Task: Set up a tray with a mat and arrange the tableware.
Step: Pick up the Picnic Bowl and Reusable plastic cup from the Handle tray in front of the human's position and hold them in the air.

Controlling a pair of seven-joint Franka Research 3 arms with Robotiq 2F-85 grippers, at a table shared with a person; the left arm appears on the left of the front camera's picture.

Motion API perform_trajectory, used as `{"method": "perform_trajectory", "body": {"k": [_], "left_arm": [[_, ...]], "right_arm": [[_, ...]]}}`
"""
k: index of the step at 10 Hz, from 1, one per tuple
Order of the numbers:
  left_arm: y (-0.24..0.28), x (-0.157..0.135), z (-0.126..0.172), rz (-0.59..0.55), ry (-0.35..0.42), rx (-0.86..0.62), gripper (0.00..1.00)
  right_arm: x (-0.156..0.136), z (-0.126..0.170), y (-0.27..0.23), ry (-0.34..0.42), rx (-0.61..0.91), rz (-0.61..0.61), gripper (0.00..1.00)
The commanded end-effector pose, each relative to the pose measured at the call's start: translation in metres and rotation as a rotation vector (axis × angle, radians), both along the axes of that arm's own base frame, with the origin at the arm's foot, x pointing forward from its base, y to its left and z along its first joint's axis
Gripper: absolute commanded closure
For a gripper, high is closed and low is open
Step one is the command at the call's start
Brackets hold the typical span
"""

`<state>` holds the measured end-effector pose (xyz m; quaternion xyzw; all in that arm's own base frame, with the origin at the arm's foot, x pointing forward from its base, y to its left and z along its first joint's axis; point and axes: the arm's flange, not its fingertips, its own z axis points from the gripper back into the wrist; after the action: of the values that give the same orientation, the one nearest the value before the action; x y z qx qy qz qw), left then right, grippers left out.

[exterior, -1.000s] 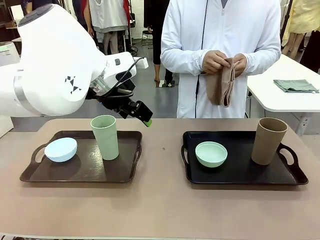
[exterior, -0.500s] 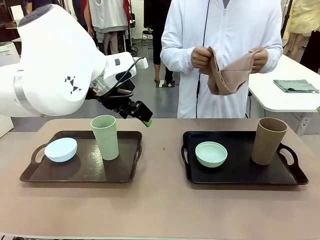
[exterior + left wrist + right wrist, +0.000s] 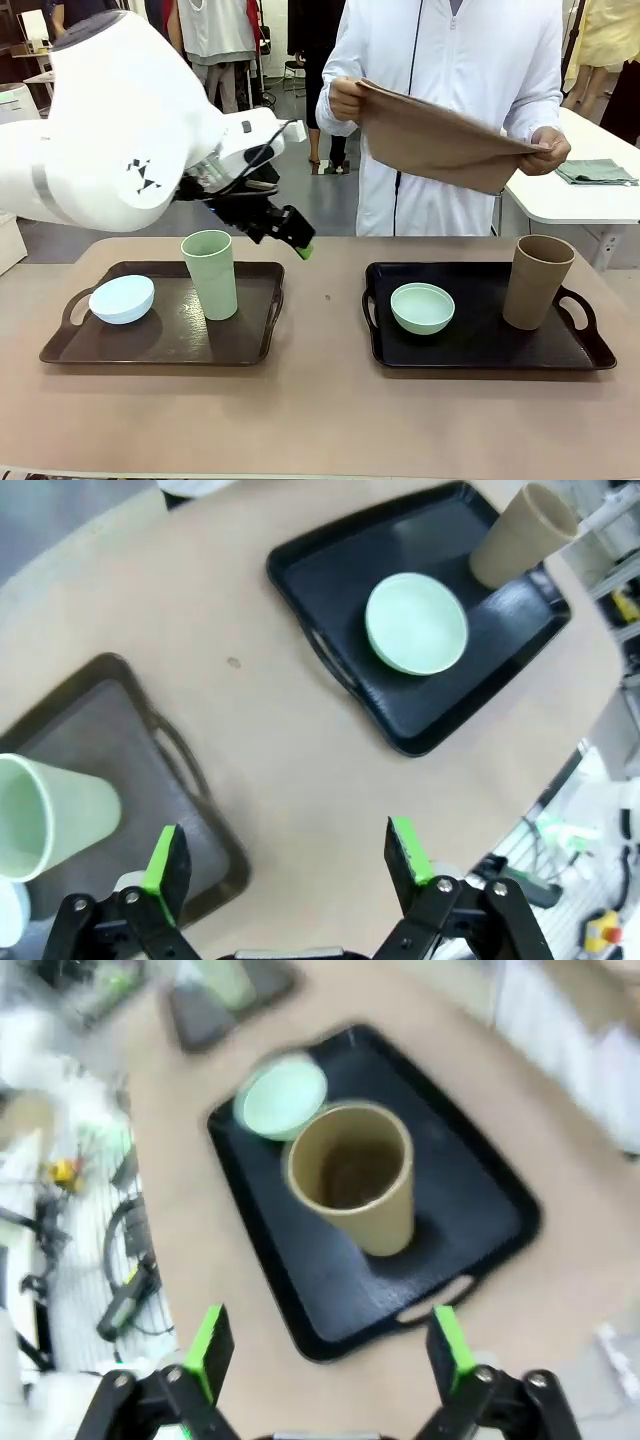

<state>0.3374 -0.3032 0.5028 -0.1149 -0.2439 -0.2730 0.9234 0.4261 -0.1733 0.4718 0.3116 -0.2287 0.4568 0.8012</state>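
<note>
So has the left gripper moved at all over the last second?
Yes, slightly. In the front view the left gripper has drifted a little to picture right and down, farther from the pale green cup, which has stayed put on its tray.

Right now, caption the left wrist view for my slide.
Jaws open, left gripper over the table between brown tray and black tray.

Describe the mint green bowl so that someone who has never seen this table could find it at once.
On the tan table lie two trays; look at the black tray on the robot's right. The mint green bowl sits on its half nearer the table's middle, low and wide beside the tall brown cup, and greener than the light blue bowl on the brown tray.
</note>
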Motion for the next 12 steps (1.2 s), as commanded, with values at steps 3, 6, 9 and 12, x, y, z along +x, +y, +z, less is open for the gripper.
{"method": "perform_trajectory", "body": {"k": [3,6,9,12], "left_arm": [[-0.080,0.021,0.012,0.145,0.066,-0.060,0.00],[-0.038,0.006,0.001,0.059,0.065,-0.045,0.00],[-0.058,0.021,-0.012,0.076,0.125,-0.057,0.00],[-0.078,0.043,-0.034,0.133,0.194,-0.055,0.00]], "right_arm": [[0.042,-0.027,-0.030,-0.043,0.147,0.359,0.00],[0.019,-0.019,-0.012,-0.023,0.075,0.240,0.00],[0.030,-0.022,-0.012,-0.079,0.091,0.224,0.00],[0.042,-0.054,0.006,-0.170,0.069,0.340,0.00]]}}
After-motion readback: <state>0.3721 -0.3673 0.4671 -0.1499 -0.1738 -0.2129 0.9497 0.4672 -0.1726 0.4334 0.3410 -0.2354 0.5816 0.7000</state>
